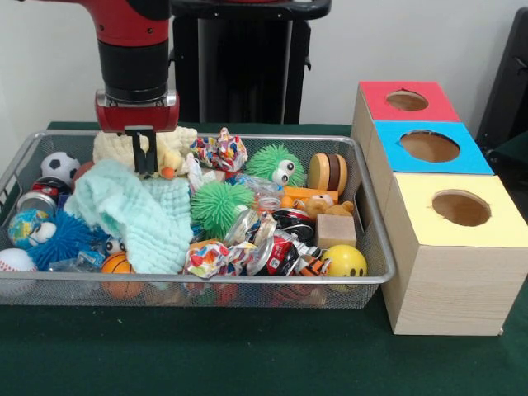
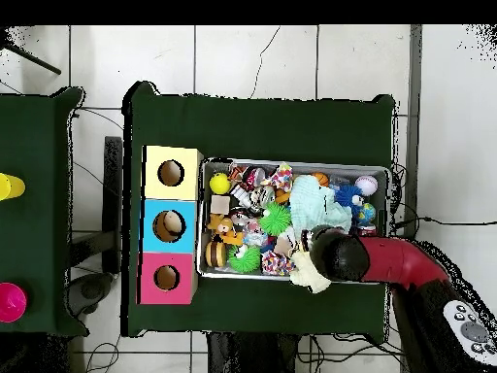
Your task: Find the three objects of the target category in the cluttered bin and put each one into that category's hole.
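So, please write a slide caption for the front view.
Sawyer gripper hovering above a cluttered wire bin beside three sorting boxes.

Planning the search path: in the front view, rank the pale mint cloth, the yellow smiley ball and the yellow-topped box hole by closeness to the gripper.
1. Pale mint cloth, just below the gripper.
2. Yellow smiley ball, bin's near right corner.
3. Yellow-topped box hole, outside the bin, far right.

Red and black arm descends vertically from 12 o'clock in the front view, wrist straight down. Gripper [image 1: 146,157] hangs low; jaws near-closed, narrow gap, cream knit cloth held between them.
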